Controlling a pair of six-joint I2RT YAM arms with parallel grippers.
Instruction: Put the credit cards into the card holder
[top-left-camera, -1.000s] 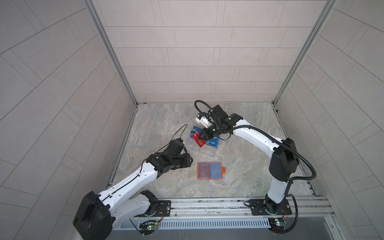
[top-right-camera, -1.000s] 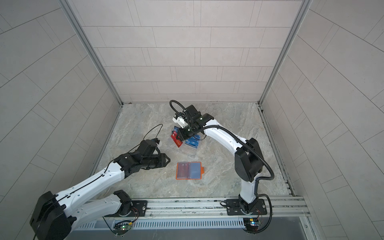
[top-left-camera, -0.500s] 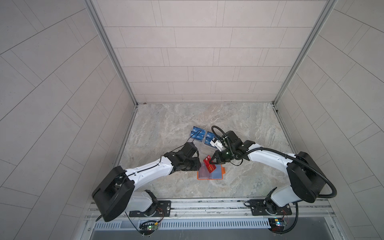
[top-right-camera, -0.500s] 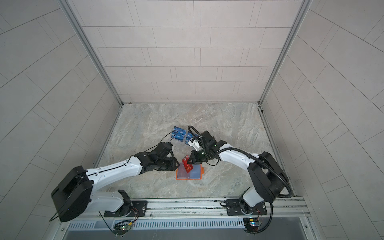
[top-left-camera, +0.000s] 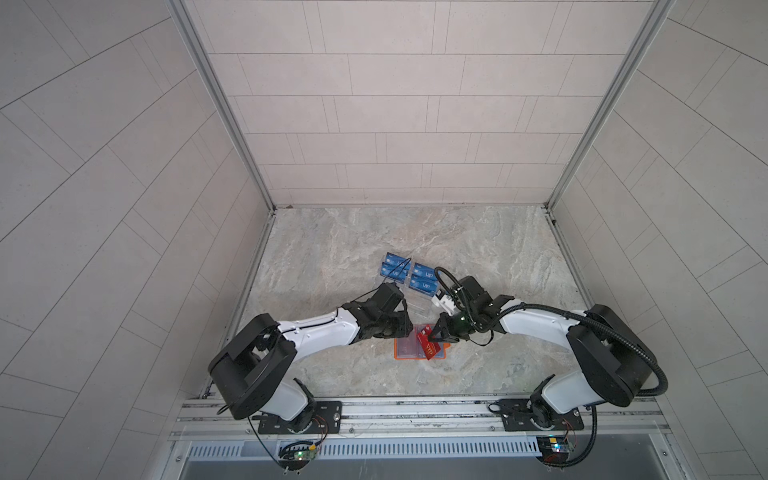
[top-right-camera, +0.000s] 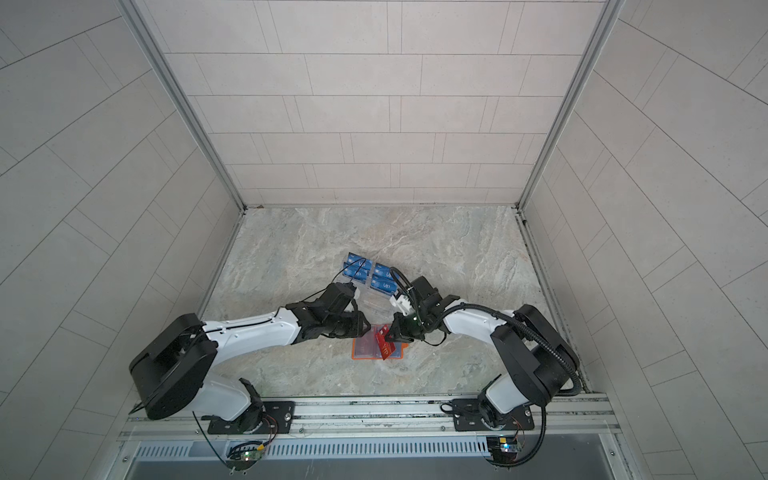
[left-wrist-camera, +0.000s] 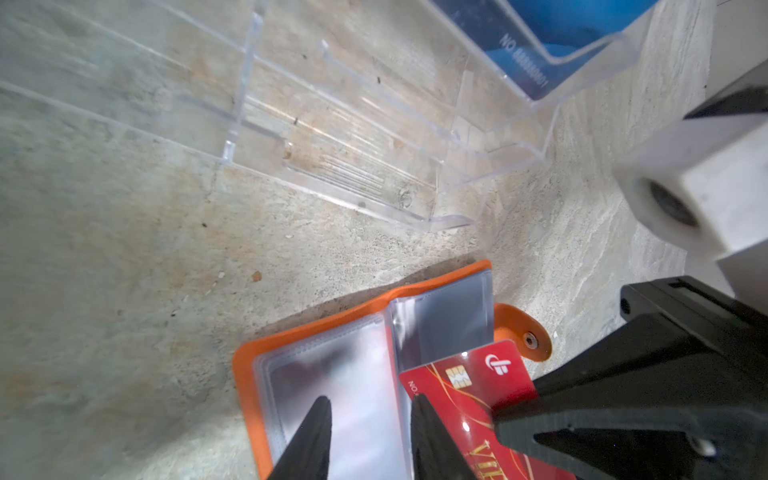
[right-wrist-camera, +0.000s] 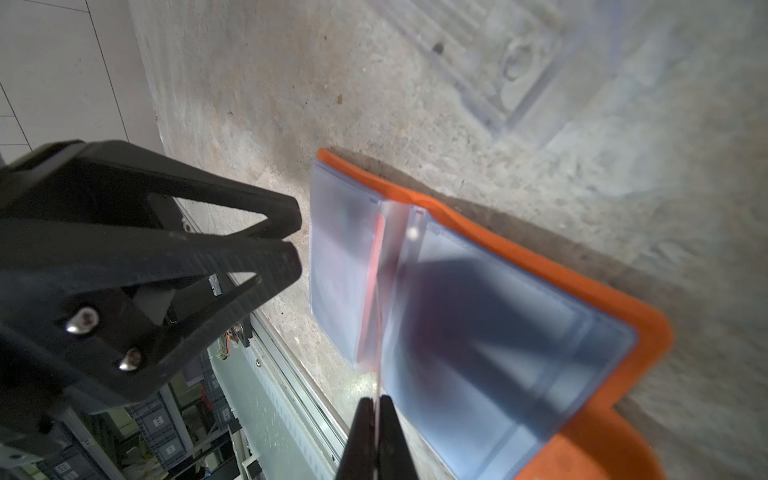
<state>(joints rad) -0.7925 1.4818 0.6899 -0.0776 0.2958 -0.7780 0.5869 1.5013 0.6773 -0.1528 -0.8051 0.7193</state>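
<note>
Card holder (top-left-camera: 404, 348) lies open and flat on the marbled tabletop (top-left-camera: 332, 249), orange cover down and clear sleeves up. It is nearer the arm bases than the clear acrylic racks (top-left-camera: 415, 302). In both top views we find the holder (top-right-camera: 362, 350) between the two arms' tips. Its snap tab (left-wrist-camera: 524, 337) sticks out on the right arm's side.

We see the right gripper (top-left-camera: 435, 332) pinched tight on a red VIP card (top-left-camera: 429, 349), which it holds by one edge. The card hangs tilted over the page on the right arm's side. In the left wrist view the card's chip end (left-wrist-camera: 469, 386) meets a clear sleeve (left-wrist-camera: 440, 324) that stands up from the spine. We cannot tell whether that end is inside the pocket or only against it. In the right wrist view the card is edge-on (right-wrist-camera: 372, 291), a thin red line running from the closed fingertips (right-wrist-camera: 365, 415) to the raised leaf.

The left gripper (top-left-camera: 409, 328) has its fingers apart with nothing between them. From its own wrist camera the tips (left-wrist-camera: 370, 405) hang over the other page; we cannot tell whether they touch the plastic.

Blue VIP cards (top-left-camera: 395, 266) stand in the racks' back tiers, well apart from the holder.
</note>
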